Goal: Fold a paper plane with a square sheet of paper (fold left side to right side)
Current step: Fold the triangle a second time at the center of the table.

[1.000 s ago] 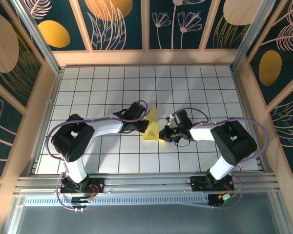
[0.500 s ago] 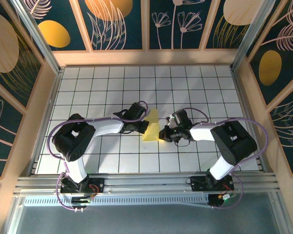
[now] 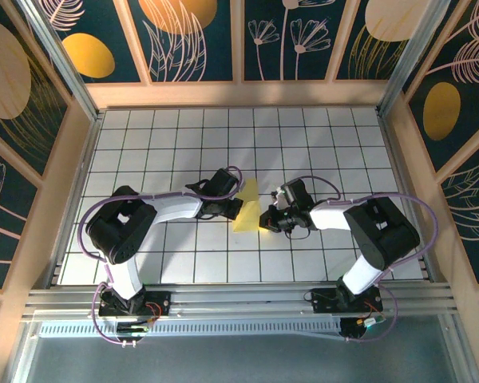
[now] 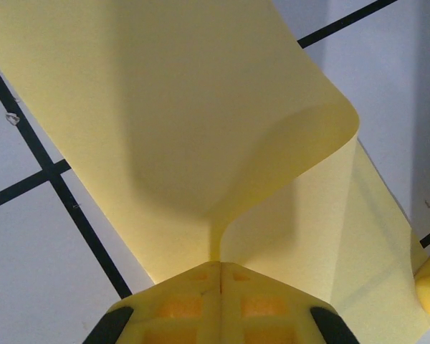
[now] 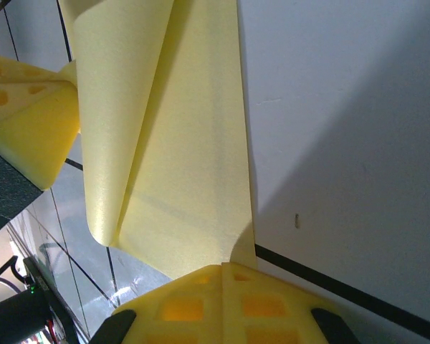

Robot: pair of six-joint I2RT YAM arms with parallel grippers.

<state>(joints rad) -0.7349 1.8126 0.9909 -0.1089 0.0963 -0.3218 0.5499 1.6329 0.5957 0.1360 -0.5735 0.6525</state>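
Top external: left claw [image 3: 236,209], right claw [image 3: 265,220] pinch paper [image 3: 248,206].

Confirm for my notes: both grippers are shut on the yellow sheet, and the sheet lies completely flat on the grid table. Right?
Not flat. The square sheet of paper is raised and curled over in a loop, as the left wrist view shows. The rest holds: the left gripper and the right gripper are both shut on it.

Plain pale yellow on the square sheet of paper [image 3: 248,206]. Deeper yellow with black edging on the left gripper [image 4: 220,267] and right gripper [image 5: 222,269]. White tiles with thin black grid lines on the table [image 3: 176,144]. Dark teal with orange-yellow ovals and cream line-drawn flowers on the wall panels [image 3: 295,40]. Purple on the cables [image 3: 82,231].
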